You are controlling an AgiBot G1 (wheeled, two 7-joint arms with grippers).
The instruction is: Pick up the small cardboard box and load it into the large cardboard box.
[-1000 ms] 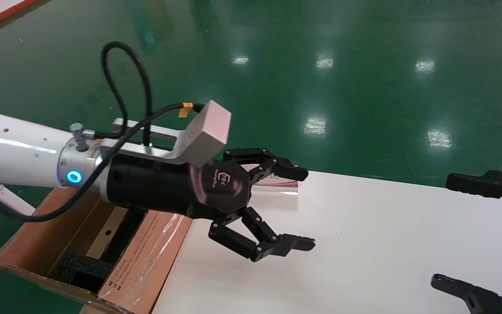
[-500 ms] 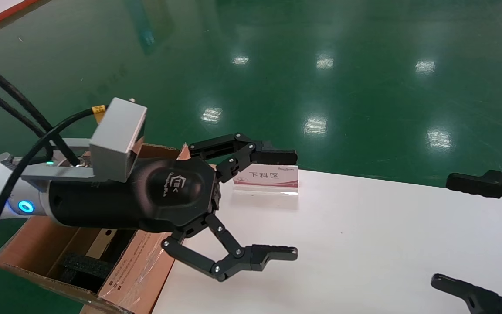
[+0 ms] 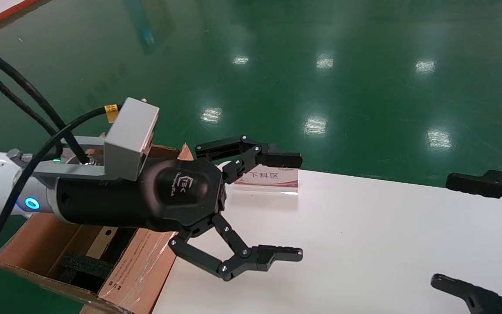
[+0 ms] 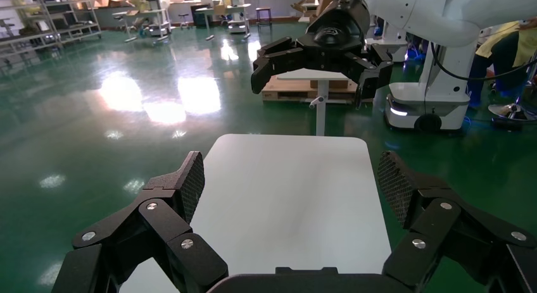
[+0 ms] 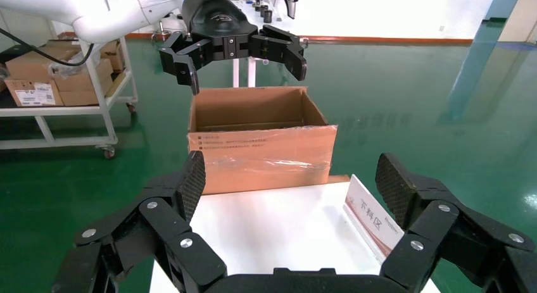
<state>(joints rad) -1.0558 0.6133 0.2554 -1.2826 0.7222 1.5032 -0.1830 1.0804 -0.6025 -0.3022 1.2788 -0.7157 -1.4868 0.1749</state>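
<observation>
The large cardboard box stands open against the white table's left end, with black foam inside; it also shows in the right wrist view. Inside it, a tan carton face with a small round hole, the small cardboard box, shows partly under my left arm. My left gripper is open and empty, hovering over the table's left part beside the large box; its own view shows only bare table between its fingers. My right gripper is open and empty at the table's right end.
A white table stands on a green glossy floor. A small sign card with red trim stands near the table's far left edge, just behind my left gripper's upper finger. A cart with cartons stands far behind the large box.
My left gripper has risen higher, drawn back toward the large box and rolled at the wrist, uncovering the sign card. It stayed open and empty. The right arm has not moved.
</observation>
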